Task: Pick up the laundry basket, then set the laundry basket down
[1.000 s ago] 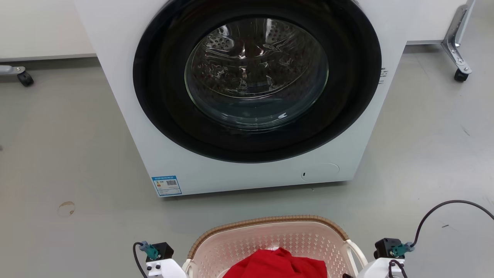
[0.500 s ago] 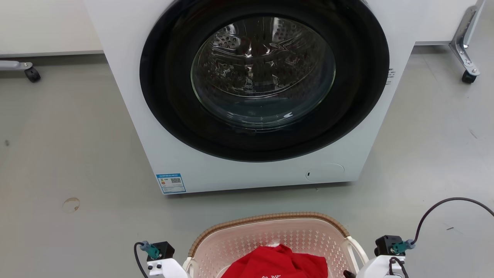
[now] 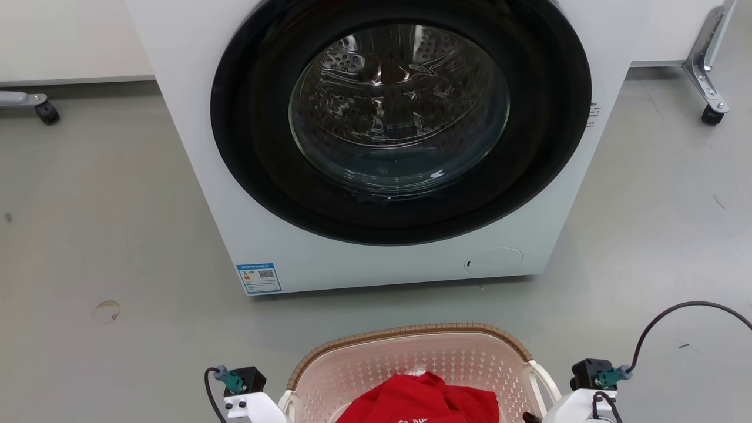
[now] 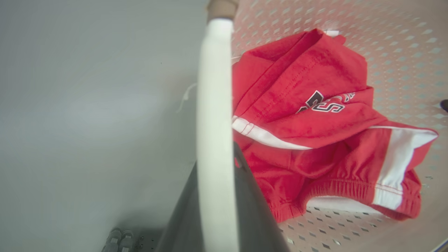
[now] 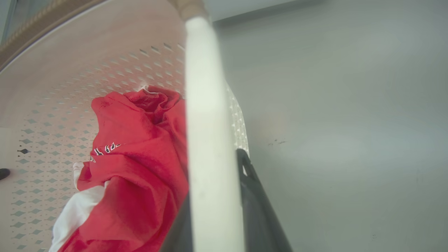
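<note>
While my left claw (image 4: pixel 215 164) and right claw (image 5: pixel 213 175) clamped the laundry basket (image 3: pixel 411 355) by its handles (image 4: pixel 213 87) before the washing machine (image 3: pixel 194 153), I judged it carried, needing next a level set-down.

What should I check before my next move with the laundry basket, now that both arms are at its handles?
1. Grip of left gripper on left handle: ok, a dark finger sits on each side of the white bar.
2. Grip of right gripper on right handle: ok, same hold.
3. Load: ok, the red garment lies inside the laundry basket, nothing over the rim.
4. Gap ahead: ok, bare grey floor shows between the basket and the washing machine.
5. Basket's base off the floor: cannot tell, its underside is hidden.
6. Right arm's cable: ok, it loops away from the basket.
</note>
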